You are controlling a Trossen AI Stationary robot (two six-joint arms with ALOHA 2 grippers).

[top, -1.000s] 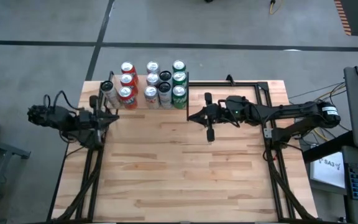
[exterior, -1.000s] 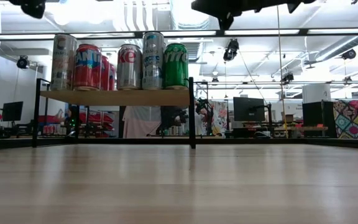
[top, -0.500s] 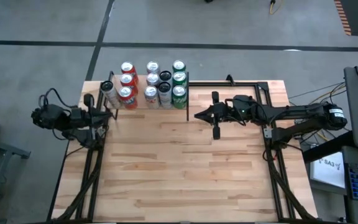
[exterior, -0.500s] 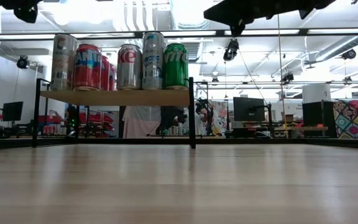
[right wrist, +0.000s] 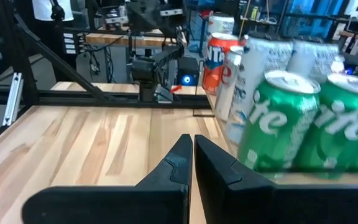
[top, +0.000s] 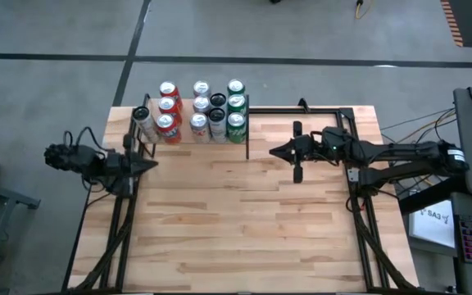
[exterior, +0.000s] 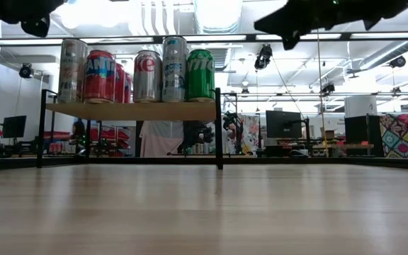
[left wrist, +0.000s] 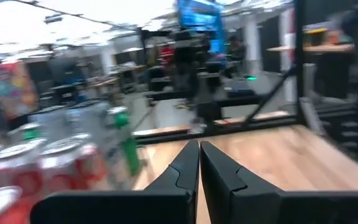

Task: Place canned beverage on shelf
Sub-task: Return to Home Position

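Shelf (exterior: 129, 110) at the far left corner of the tabletop (top: 244, 229), carrying the canned beverages (top: 200, 123) upright in close rows; red cans (top: 168, 105) toward its left, green cans (top: 235, 104) at its right end, silver cans (top: 201, 87) between; left gripper (top: 147, 164) hangs at the table's left edge just in front of the shelf, fingers pressed together, holding nothing; right gripper (top: 274, 151) hovers above the tabletop to the right of the shelf, likewise clenched and empty

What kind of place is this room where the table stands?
Probably a robotics lab or workshop. A left arm and a right arm stand at a wooden table; the low view shows monitors and bare ceiling ducts in the large room behind.
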